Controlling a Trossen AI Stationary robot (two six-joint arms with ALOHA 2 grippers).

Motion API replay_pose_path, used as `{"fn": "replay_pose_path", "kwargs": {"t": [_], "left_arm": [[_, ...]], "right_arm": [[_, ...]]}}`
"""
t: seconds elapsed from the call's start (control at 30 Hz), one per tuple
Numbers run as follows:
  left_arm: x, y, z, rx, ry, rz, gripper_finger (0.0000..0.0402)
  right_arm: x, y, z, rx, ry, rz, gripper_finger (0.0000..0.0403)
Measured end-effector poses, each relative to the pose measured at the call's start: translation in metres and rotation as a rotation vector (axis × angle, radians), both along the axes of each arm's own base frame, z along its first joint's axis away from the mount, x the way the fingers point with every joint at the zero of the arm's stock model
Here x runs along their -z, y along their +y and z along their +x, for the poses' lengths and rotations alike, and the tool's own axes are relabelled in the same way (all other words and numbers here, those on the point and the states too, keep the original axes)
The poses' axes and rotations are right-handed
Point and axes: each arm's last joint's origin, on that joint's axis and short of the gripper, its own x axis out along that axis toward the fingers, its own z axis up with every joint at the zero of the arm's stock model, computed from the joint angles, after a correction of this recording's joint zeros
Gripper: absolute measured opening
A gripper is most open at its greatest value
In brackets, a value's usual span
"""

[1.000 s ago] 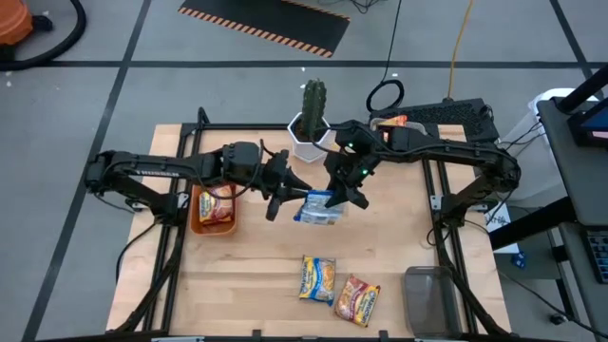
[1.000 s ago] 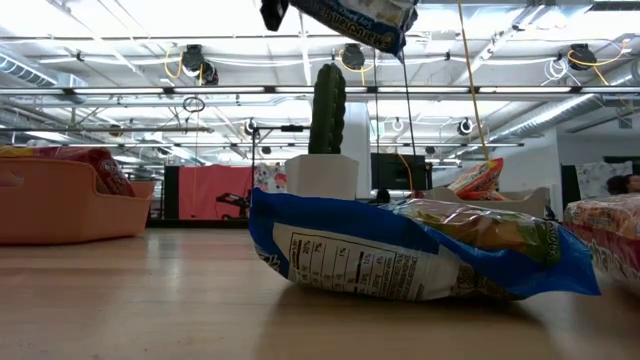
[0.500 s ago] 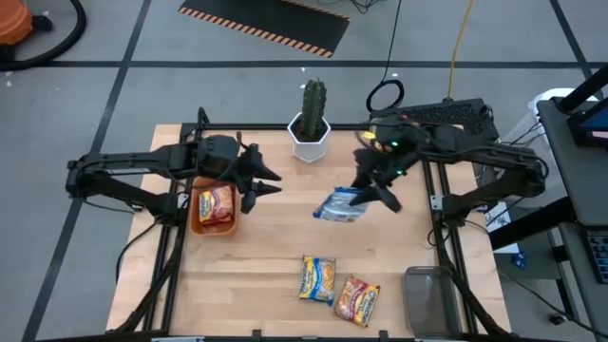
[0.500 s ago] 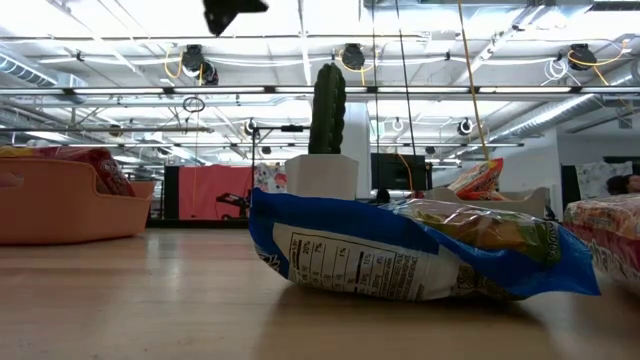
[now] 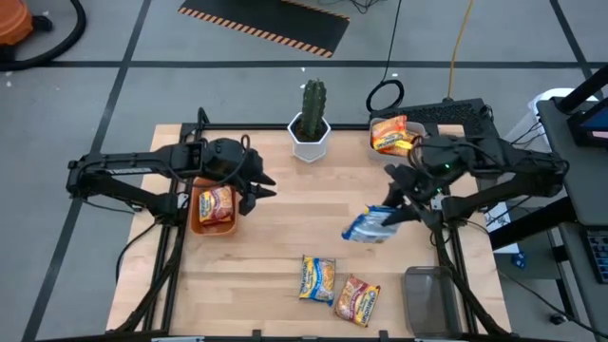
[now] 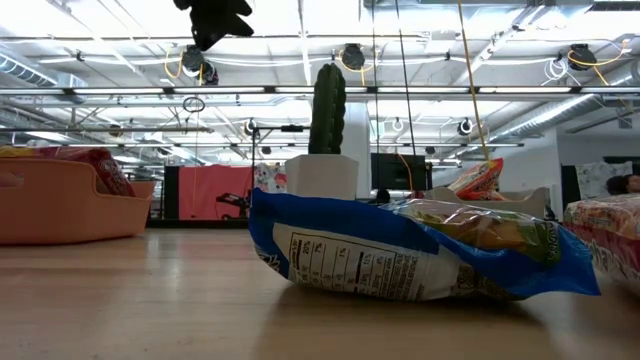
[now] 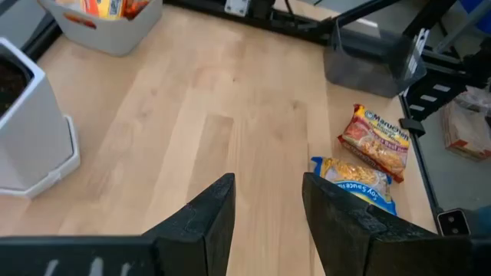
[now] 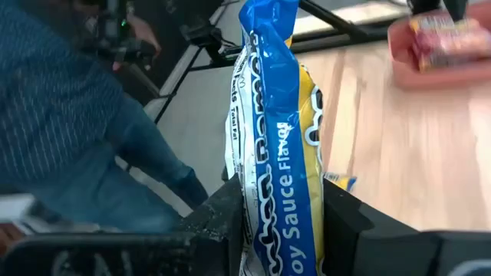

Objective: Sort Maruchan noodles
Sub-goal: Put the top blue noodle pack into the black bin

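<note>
- Open desk (image 5: 285, 228) is left across the middle.
- The far edge is blocked by the cactus pot (image 5: 310, 141).
- The near edge is taken by two packets (image 5: 337, 290).

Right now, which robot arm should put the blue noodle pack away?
The right arm, probably. Its claw is shut on the blue noodle pack, held above the table's right side. The left claw is open and empty beside the orange bin.
</note>
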Motion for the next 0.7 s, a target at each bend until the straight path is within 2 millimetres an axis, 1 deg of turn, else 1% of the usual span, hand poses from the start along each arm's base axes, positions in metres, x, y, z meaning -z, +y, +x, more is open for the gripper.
{"fn": "replay_pose_path", "kwargs": {"t": [0.1, 0.23, 0.37, 0.5, 0.63, 0.7], "left_arm": [[0.001, 0.0, 0.0, -0.007, 0.012, -0.012, 0.0159], [0.001, 0.0, 0.0, -0.025, 0.011, -0.008, 0.0159], [0.0, 0.002, 0.001, -0.101, -0.003, -0.02, 0.0159], [0.0, 0.001, 0.001, -0.181, 0.0, -0.1, 0.0159], [0.0, -0.008, 0.002, -0.216, 0.005, -0.178, 0.0159], [0.0, -0.016, 0.002, -0.218, 0.005, -0.184, 0.0159]], "right_arm": [[-0.001, 0.003, -0.01, 0.033, 0.071, 0.089, 0.0103], [-0.003, 0.01, -0.025, 0.019, 0.119, 0.129, 0.0103], [-0.002, 0.016, -0.044, -0.021, 0.17, 0.125, 0.0103], [-0.002, 0.021, -0.062, -0.049, 0.179, 0.085, 0.0103], [0.0, 0.026, -0.074, -0.094, 0.162, 0.052, 0.0103], [0.009, 0.028, -0.078, -0.123, 0.184, 0.044, 0.0103]]}}
